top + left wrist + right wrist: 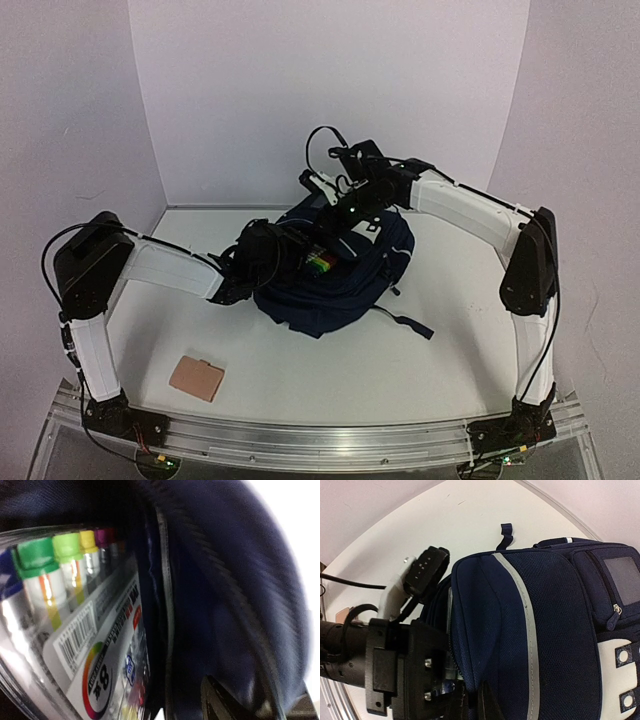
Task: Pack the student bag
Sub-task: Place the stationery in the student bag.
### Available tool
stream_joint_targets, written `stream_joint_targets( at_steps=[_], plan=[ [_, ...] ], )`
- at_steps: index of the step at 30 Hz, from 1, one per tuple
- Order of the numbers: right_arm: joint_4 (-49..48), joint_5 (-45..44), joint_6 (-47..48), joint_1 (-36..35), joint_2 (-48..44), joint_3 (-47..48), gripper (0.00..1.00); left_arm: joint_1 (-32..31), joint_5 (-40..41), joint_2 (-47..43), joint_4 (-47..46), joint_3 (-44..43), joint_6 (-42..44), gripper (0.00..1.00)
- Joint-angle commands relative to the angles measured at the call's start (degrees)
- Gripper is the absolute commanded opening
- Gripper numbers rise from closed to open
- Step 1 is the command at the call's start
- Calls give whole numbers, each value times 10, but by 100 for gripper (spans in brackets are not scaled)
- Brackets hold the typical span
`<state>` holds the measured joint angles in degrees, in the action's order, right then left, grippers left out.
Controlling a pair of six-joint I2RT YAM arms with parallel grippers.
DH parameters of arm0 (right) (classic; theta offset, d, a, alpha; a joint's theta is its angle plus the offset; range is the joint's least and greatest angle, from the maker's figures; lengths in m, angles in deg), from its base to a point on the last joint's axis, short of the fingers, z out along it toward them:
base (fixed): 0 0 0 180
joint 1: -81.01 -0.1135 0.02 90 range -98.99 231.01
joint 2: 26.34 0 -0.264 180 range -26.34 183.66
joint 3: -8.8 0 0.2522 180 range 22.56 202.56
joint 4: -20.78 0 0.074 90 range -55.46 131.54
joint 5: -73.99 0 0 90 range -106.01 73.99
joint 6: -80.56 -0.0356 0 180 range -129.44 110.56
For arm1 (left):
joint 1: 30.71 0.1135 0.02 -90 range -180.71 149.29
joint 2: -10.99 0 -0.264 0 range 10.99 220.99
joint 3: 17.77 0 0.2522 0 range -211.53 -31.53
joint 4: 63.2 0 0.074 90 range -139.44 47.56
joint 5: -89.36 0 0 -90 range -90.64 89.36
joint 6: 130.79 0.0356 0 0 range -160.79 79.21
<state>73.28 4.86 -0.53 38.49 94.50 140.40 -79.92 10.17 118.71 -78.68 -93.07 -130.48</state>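
Note:
The student bag [345, 275], dark navy with a pale stripe [527, 625] and a white patch [620, 672], lies in the middle of the table with its main opening facing left. A clear pack of coloured markers [322, 262] sits inside that opening and fills the left of the left wrist view [75, 610]. My left gripper [272, 255] is at the bag's mouth, open, and its one visible finger [220, 705] stands clear of the pack against the navy fabric [225, 580]. My right gripper [481, 707] is shut on the bag's upper flap edge, holding it up.
A tan card-like pad [197, 378] lies on the white table near the front left. A black bag strap [410, 325] trails to the right. White walls close in the back and sides, and an aluminium rail [320, 435] runs along the near edge.

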Motion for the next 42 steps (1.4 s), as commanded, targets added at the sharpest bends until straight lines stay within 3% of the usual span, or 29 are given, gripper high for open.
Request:
stream_joint_targets(
  at_steps=[1,5,12,15,18,22,25,29,34,42],
  plan=[
    [-37,38,-6,-9,-56,32,0,-16,12,-62,149,-1,-3,67],
    [-37,42,-8,-8,-54,33,0,-25,13,-65,148,24,-34,57],
    [-34,50,-13,-8,-58,30,0,-21,10,-18,121,-17,-11,10],
    [-31,60,-15,-8,-63,26,0,3,-2,21,74,-48,11,0],
    [-28,65,-17,-8,-67,21,0,26,-30,66,3,-79,28,7],
    [-24,60,-13,-7,-69,18,0,24,-48,53,18,-75,35,44],
    [-24,62,-14,-4,-69,16,0,10,-34,-8,101,-41,34,61],
    [-24,64,-13,-2,-65,21,0,3,-32,-64,325,-52,32,71],
    [-25,67,-16,-2,-59,25,0,3,-49,-83,327,-9,7,68],
    [-21,70,-9,-1,-77,-12,0,14,-54,1,268,-92,79,38]
  ],
)
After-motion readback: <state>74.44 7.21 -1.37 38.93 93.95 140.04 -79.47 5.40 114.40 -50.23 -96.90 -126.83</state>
